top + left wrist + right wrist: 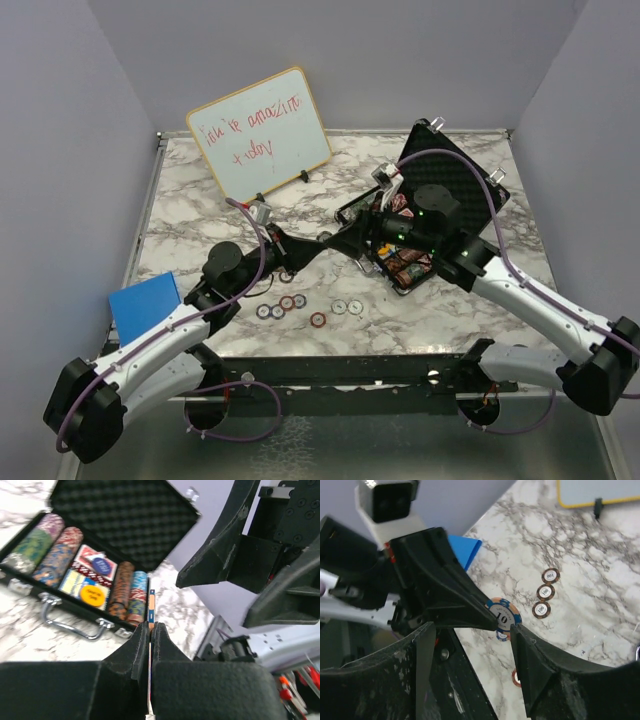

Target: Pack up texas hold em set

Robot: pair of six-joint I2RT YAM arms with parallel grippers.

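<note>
Blue chip (502, 616) on edge in clenched left end effector (150, 626), face toward spread right end effector (471, 627).

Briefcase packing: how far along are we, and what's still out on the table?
Done: the open briefcase holds chip rows, card decks and the orange disc. In hand: the left gripper is shut on one blue chip, the right gripper open beside it. Left: several loose chips on the table, then closing the case.
</note>
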